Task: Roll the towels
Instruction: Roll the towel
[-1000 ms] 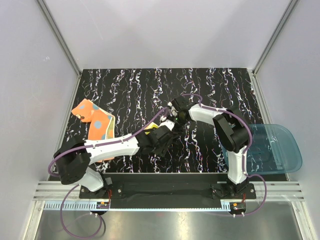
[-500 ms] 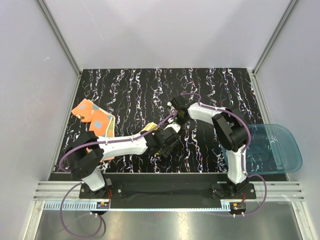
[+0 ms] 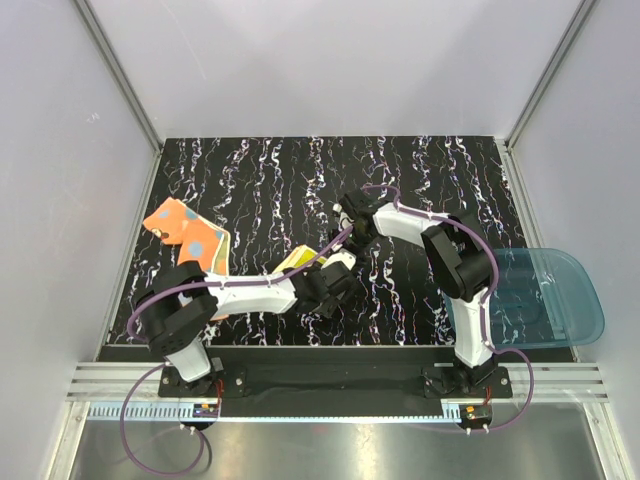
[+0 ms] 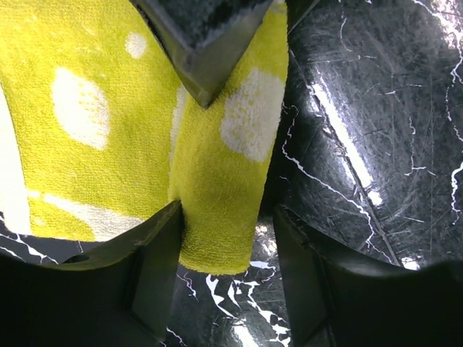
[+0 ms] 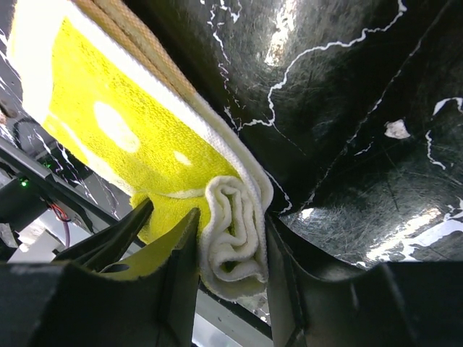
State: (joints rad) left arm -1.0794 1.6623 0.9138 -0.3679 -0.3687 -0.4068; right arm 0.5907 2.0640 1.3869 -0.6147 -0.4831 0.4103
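Centre of the overhead frame, on the black marbled tabletop (image 3: pixel 260 180): yellow towel (image 3: pixel 297 259), partly rolled, with left gripper (image 3: pixel 335 283) and right gripper (image 3: pixel 352 228) meeting over it. Left wrist view: jaws spread, a folded yellow strip (image 4: pixel 217 210) lying between them; right wrist view: jaws pinching the rolled pale-edged end (image 5: pixel 233 235). Left of the overhead frame: orange polka-dot towel (image 3: pixel 190 238), lying apart; right edge: translucent blue tray (image 3: pixel 555 300).
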